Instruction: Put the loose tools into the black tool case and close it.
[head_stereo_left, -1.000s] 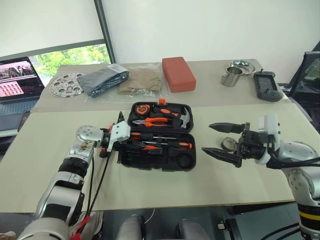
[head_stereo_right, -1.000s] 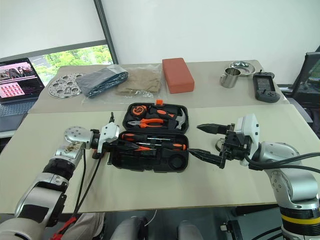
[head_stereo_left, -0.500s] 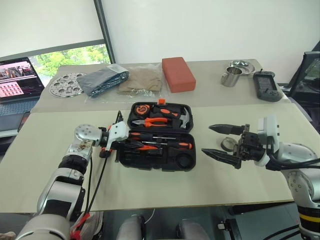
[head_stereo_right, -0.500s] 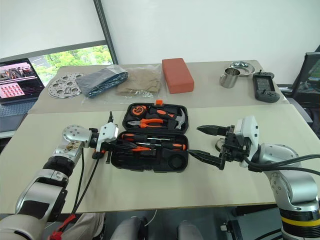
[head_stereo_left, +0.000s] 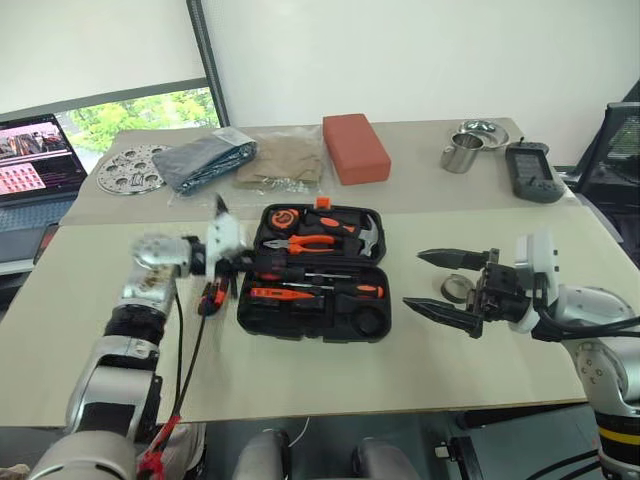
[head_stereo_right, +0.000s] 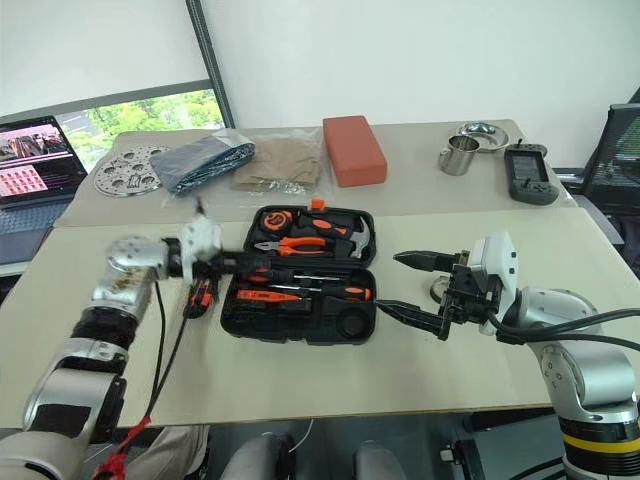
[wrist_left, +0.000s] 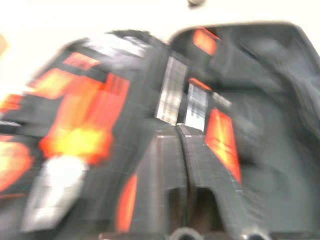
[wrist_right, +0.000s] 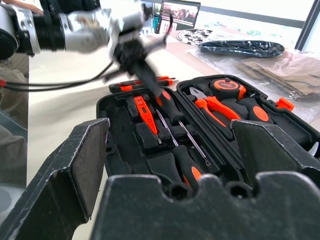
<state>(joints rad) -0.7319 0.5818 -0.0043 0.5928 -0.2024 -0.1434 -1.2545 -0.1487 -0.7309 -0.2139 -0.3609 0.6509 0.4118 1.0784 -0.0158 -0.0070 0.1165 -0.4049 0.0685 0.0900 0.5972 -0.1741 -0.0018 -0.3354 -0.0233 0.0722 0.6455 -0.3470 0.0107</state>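
The black tool case (head_stereo_left: 372, 322) lies open in the middle of the near table, with pliers, a hammer and orange-and-black screwdrivers (head_stereo_left: 340, 290) in its slots. A small all-orange screwdriver (head_stereo_left: 272, 294) rests in its front half. My left gripper (head_stereo_left: 250, 264) hovers shut above the case's left edge, its fingers (wrist_left: 170, 150) pressed together. Orange-and-black tools (head_stereo_left: 207, 297) lie loose on the table just left of the case. My right gripper (head_stereo_left: 413, 277) stands open and empty to the right of the case. A small grey tape roll (head_stereo_left: 457, 288) sits just behind it.
On the far table are a red-orange block (head_stereo_left: 355, 147), a steel cup (head_stereo_left: 460, 155), a dark handheld device (head_stereo_left: 530, 170), bagged items (head_stereo_left: 205, 160) and a perforated metal disc (head_stereo_left: 132, 167). A laptop (head_stereo_left: 35, 160) stands at far left.
My left gripper has lifted up and drawn back a little to the left from the case's left half. The small orange screwdriver now lies flat in the case. The right arm is still.
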